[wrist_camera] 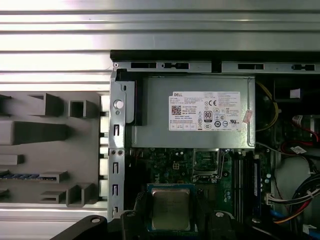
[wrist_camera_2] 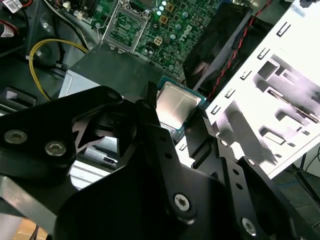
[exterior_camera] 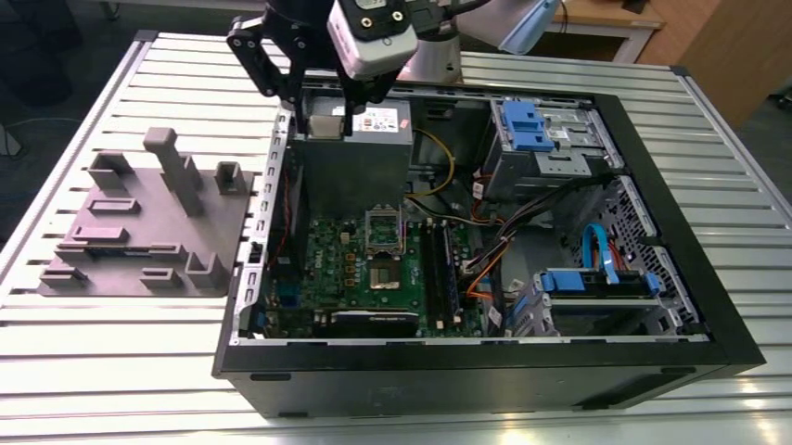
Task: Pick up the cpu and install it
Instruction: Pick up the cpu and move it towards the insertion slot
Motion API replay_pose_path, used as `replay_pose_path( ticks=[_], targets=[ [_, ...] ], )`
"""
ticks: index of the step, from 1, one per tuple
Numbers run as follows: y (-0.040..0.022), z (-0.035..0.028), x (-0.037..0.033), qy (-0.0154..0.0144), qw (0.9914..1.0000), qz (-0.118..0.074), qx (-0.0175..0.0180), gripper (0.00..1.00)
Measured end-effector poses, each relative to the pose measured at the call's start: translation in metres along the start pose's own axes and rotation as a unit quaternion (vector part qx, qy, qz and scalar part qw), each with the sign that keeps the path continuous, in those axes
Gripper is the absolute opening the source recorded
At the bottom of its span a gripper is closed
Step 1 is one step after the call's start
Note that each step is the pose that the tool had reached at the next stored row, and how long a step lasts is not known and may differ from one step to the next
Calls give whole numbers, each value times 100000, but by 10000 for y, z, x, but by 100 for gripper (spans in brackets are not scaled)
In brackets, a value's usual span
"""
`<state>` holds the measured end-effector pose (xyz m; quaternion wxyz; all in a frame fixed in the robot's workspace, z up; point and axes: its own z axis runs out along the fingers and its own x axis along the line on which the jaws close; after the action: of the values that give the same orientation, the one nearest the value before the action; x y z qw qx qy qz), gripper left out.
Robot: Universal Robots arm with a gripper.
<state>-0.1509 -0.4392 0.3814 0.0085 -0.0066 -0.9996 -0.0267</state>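
The cpu point(wrist_camera: 170, 208) is a small square chip with a silvery top plate and a thin rim. It sits between my black fingers point(wrist_camera: 138, 207) in both wrist views. My gripper point(wrist_camera_2: 176, 107) is shut on the cpu point(wrist_camera_2: 175, 102) by two opposite edges. In the exterior view my gripper point(exterior_camera: 325, 102) hangs over the back of the open computer case, above the grey metal box point(exterior_camera: 352, 153). The shiny socket frame point(exterior_camera: 384, 232) lies on the green motherboard, further into the case. The socket frame point(wrist_camera: 206, 162) stands beside the held chip in the first wrist view.
A grey moulded tray point(exterior_camera: 136, 232) lies on the slatted table at the exterior view's left of the case. Inside the case are cables point(exterior_camera: 495, 250), blue drive brackets point(exterior_camera: 526, 125) and memory slots point(exterior_camera: 440, 269). The case wall point(wrist_camera: 116, 150) separates tray and motherboard.
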Motion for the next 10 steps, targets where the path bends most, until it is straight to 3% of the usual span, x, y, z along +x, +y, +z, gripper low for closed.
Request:
replay_pose_path(
  ticks=[10],
  targets=[
    [2,-3,-152,2,100000,-1,2,47]
  ],
)
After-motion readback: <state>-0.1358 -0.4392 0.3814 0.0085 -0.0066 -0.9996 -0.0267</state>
